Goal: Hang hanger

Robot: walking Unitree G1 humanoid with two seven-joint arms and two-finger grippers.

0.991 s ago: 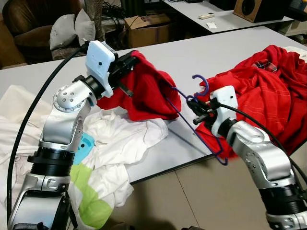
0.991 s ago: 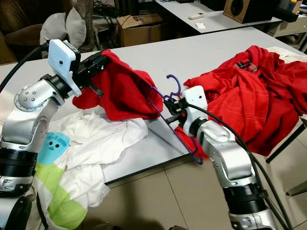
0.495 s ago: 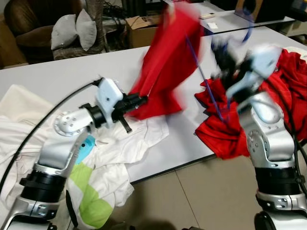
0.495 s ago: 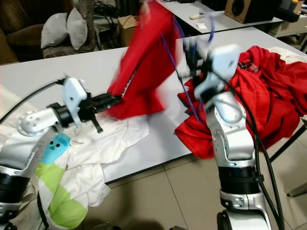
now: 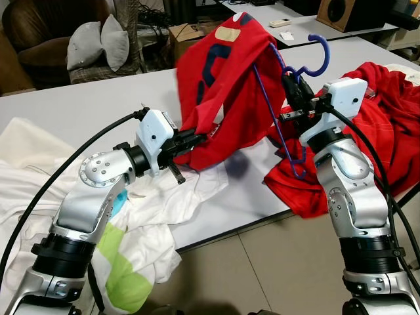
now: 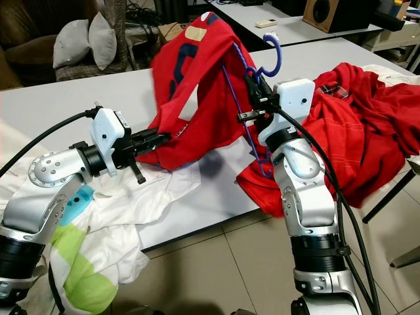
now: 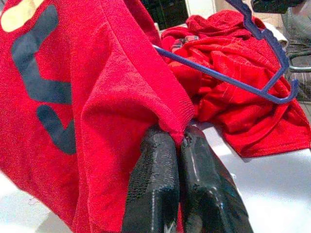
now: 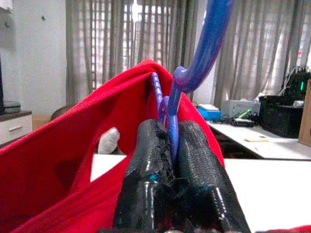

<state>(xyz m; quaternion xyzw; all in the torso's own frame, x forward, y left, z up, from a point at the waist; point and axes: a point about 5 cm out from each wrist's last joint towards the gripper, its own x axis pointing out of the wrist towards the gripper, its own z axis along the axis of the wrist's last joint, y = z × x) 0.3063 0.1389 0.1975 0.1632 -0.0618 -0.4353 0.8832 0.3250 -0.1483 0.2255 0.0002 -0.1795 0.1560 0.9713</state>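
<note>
Your right gripper (image 8: 170, 145) pinches the blue hanger (image 5: 314, 58) neck between closed fingers, while your left gripper (image 7: 177, 145) clamps the red shirt (image 5: 230, 79) hem.

You see the shirt (image 5: 226, 85) draped on the hanger (image 5: 289, 98) above the table (image 5: 79, 98), the right gripper (image 5: 293, 88) to its right, the left gripper (image 5: 197, 136) at its lower edge, a clothes pile (image 5: 374, 118) far right, sheets (image 5: 157, 190) left.

Silver jointed arms, white wrist housings, black cables.
</note>
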